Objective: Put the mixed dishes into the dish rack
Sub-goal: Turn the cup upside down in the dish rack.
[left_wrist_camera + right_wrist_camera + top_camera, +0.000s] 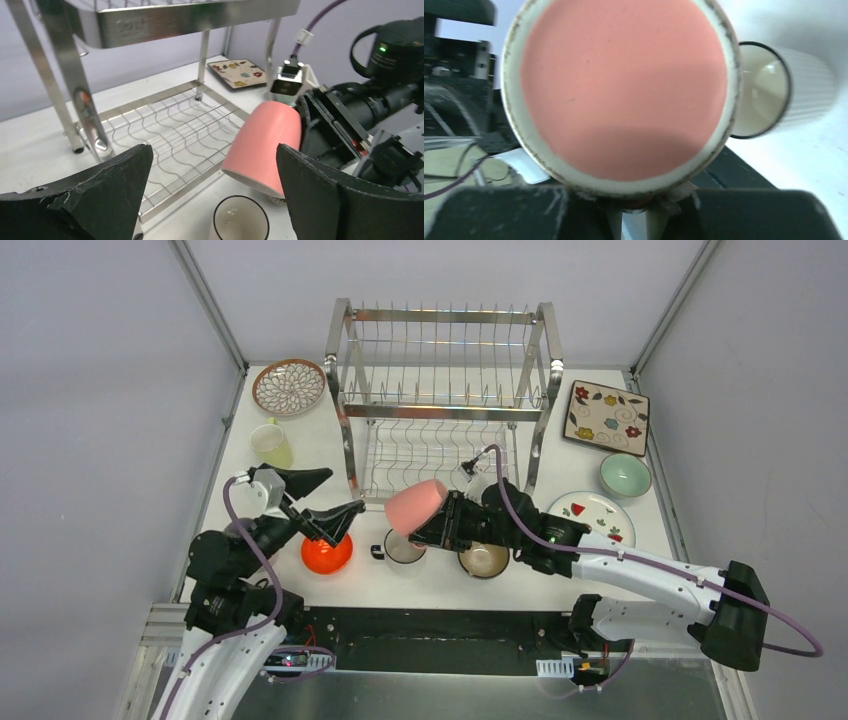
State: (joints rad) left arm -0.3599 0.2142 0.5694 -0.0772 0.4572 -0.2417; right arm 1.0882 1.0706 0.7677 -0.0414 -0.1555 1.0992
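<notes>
My right gripper [447,520] is shut on a pink cup [416,505], held tilted above the table just in front of the dish rack [445,390]. The cup's base [624,85] fills the right wrist view, above the gripper [659,200]. My left gripper [347,490] stands wide open and empty, above the orange bowl [327,553]. From the left wrist, the open gripper [214,155] faces the pink cup [265,145], the white mug [241,220] and the rack's lower tier [170,125]. The white mug [404,546] and brown bowl [484,559] sit below the pink cup.
A petal-pattern plate [289,386] and a pale yellow cup [271,444] lie left of the rack. To its right are the square floral plate [606,417], mint bowl [626,475] and strawberry plate [592,515]. The rack holds no dishes.
</notes>
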